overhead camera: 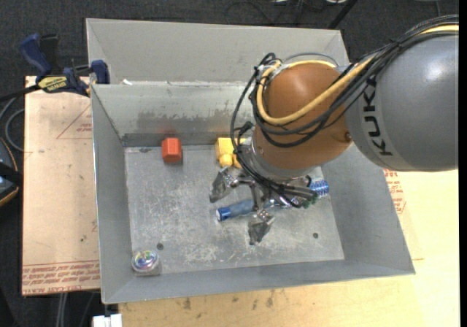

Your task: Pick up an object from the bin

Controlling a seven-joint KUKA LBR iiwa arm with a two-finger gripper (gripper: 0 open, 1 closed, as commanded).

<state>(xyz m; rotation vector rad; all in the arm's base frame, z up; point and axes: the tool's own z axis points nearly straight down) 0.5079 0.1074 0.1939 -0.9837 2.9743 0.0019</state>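
You're seeing the gripper [239, 209] hanging with fingers spread wide, straddling a blue cylinder [233, 211] that is lying mid-bin, its long axis running left-right and rising slightly rightward.

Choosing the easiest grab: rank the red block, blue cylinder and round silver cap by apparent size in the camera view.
1. Blue cylinder, the longest, though slim.
2-3. Red block and silver cap look about alike; I won't rank them.
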